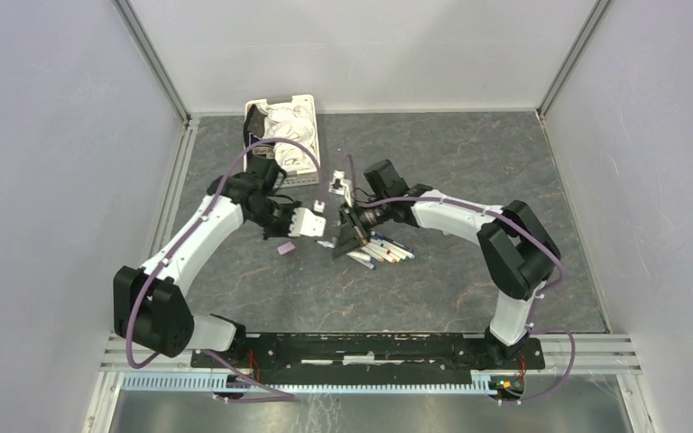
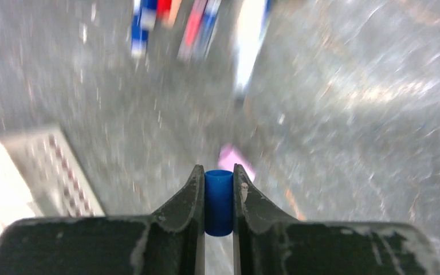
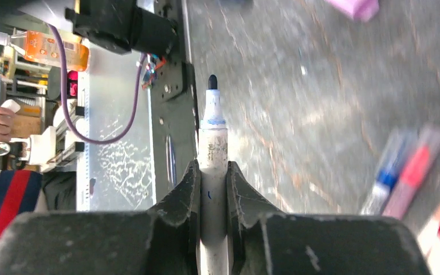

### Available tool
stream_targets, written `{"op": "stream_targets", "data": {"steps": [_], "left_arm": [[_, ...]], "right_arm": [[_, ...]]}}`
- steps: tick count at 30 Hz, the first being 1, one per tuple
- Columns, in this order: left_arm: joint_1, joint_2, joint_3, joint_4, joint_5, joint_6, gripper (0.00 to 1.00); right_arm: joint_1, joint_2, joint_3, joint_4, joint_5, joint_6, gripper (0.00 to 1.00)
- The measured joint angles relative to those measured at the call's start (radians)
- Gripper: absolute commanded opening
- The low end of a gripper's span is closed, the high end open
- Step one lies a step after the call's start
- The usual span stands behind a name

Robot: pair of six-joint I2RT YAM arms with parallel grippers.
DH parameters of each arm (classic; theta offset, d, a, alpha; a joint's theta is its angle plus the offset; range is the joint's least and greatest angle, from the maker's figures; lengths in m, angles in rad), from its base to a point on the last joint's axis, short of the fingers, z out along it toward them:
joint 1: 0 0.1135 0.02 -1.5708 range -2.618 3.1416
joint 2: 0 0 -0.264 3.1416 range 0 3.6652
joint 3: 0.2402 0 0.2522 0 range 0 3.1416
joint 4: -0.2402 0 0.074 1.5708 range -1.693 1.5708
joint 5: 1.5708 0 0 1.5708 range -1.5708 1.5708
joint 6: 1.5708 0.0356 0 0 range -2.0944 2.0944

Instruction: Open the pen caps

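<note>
1. I see the white slotted basket at the far left, holding crumpled white cloth.
2. My left gripper is clamped on a blue cap; a pink eraser lies just beyond.
3. My right gripper pinches an uncapped pen beside the pen pile.
4. Both grippers work mid-table, well apart from the side walls.

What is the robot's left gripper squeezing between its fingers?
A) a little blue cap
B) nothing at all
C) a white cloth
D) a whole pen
A: the left wrist view shows the left gripper shut on a short blue cap; the uncapped pen is in the right gripper.
</note>
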Motion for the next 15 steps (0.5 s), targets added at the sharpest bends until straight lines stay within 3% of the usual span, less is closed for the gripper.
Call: {"op": "stream_targets", "data": {"steps": [5, 9, 15], "left_arm": [[0.183, 0.034, 0.0, 0.0, -0.11, 0.056, 0.02], [0.187, 0.038, -0.017, 0.044, -0.124, 0.056, 0.02], [0.185, 0.09, -0.04, 0.184, -0.086, -0.076, 0.04]], "right_arm": [[-0.084, -0.043, -0.097, -0.15, 0.024, -0.082, 0.0], [-0.133, -0.053, -0.1, -0.204, 0.085, -0.108, 0.0], [-0.249, -0.154, -0.124, -0.199, 0.426, -0.089, 0.0]]}}
